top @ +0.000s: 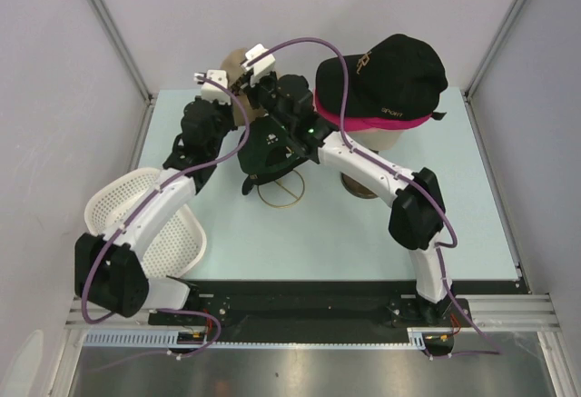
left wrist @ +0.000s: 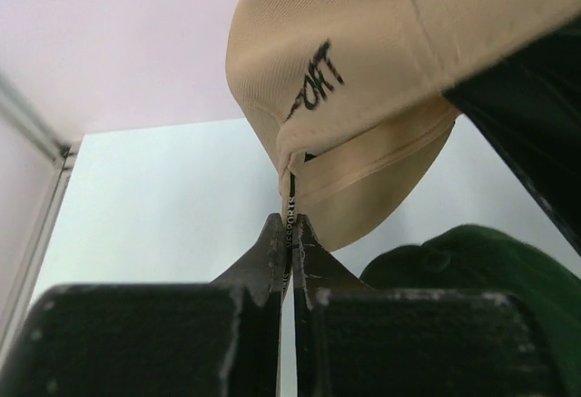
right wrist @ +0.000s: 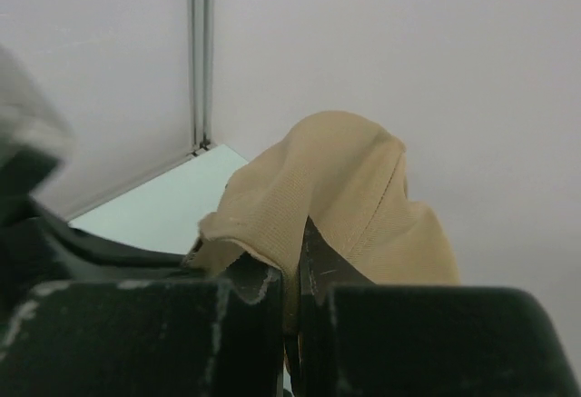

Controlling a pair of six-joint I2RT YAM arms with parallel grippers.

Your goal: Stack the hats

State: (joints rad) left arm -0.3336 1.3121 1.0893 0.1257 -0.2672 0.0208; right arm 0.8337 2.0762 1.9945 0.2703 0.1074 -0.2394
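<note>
Both grippers hold the tan cap (top: pixel 238 63) up at the back of the table. My left gripper (left wrist: pixel 290 229) is shut on the cap's back edge, its "SPORT" lettering above (left wrist: pixel 313 79). My right gripper (right wrist: pixel 300 256) is shut on the cap's fabric (right wrist: pixel 336 188). The dark green cap (top: pixel 268 147) sits on a gold wire stand below the wrists; it also shows in the left wrist view (left wrist: pixel 481 270). The black cap with gold logo (top: pixel 386 74) sits on top of the magenta cap (top: pixel 381 123) on the mannequin head (top: pixel 386 143) at the back right. No light pink cap is visible.
A white mesh basket (top: pixel 172 233) lies at the front left beside the left arm. The stand's thin gold wire ring (top: pixel 281 193) lies on the table under the green cap. White walls enclose the table at the back and sides.
</note>
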